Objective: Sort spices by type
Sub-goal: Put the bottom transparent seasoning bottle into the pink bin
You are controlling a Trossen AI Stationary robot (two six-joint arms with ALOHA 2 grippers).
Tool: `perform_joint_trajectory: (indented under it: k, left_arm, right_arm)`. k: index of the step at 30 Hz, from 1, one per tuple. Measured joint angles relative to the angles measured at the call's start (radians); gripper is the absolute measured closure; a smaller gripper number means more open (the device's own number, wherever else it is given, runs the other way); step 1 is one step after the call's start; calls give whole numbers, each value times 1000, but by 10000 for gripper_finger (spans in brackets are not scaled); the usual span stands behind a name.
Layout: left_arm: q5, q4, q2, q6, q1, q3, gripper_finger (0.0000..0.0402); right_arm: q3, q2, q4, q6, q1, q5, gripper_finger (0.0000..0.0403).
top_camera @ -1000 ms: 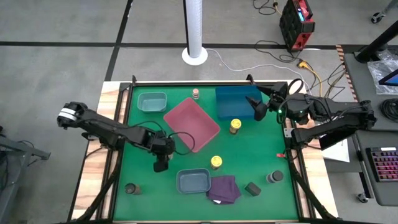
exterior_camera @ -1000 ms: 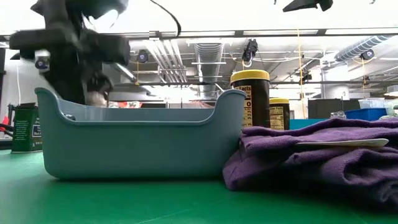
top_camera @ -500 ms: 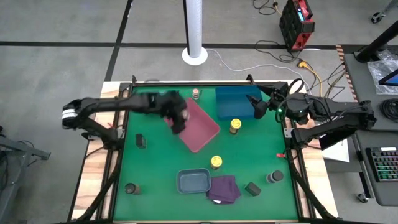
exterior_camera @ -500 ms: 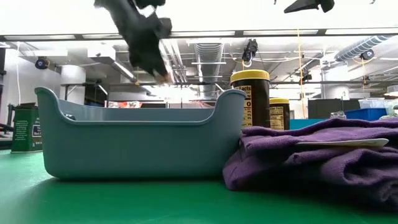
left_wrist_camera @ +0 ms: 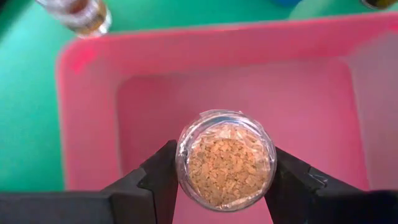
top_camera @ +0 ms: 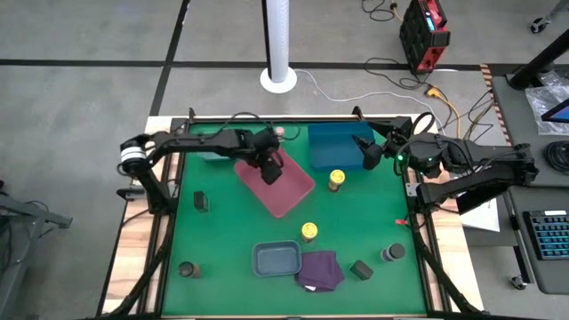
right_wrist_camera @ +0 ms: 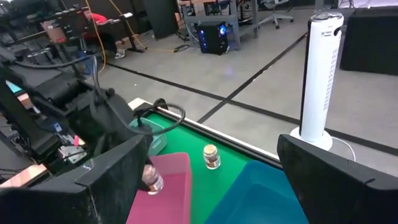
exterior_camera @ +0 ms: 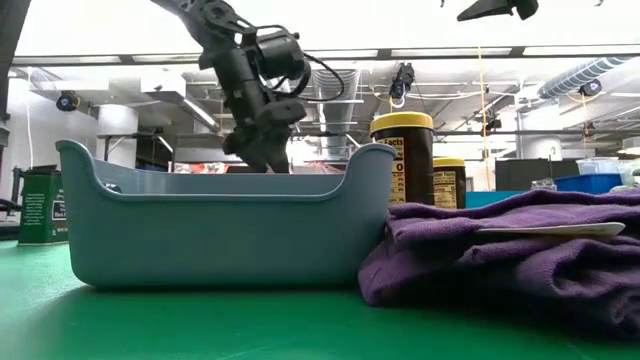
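Left gripper (left_wrist_camera: 225,186) holds a spice jar (left_wrist_camera: 226,160) over the pink tray (left_wrist_camera: 311,87).
Its fingers clamp the jar's sides (a cork stopper in its top); another jar (top_camera: 280,132) stands beyond the tray, while the right gripper (top_camera: 371,156) waits spread wide over the blue tray (top_camera: 331,142).

Green table top (top_camera: 364,227) with wooden edges. On it: pink tray (top_camera: 286,187) at centre back, set at an angle; blue tray (top_camera: 333,142) at back right; teal tray (top_camera: 206,151) at back left, partly hidden by the arm; grey tray (top_camera: 276,259) at front centre with purple cloth (top_camera: 320,269) touching its right side. Yellow jar (top_camera: 336,180) just right of pink tray, second yellow jar (top_camera: 308,232) near grey tray's back edge. Pale pink jar (top_camera: 280,132) at back edge between teal and blue trays. Dark jars: left side (top_camera: 201,202), front left corner (top_camera: 187,268), right of cloth (top_camera: 361,268), front right (top_camera: 392,253).
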Motion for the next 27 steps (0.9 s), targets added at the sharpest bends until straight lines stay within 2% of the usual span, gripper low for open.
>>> perform_joint_trajectory:
  k: [12,23,27]
  left_arm:
    - [-12,118,-8,37,-23,-157,235]
    - [-58,168,-8,96,-24,-171,235]
    - [-59,169,-5,96,-24,-172,211]
  right_arm:
    - [0,0,-3,-34,0,3,51]
    - [-1,0,-4,-46,0,28,51]
    - [-1,0,-4,-46,0,28,51]
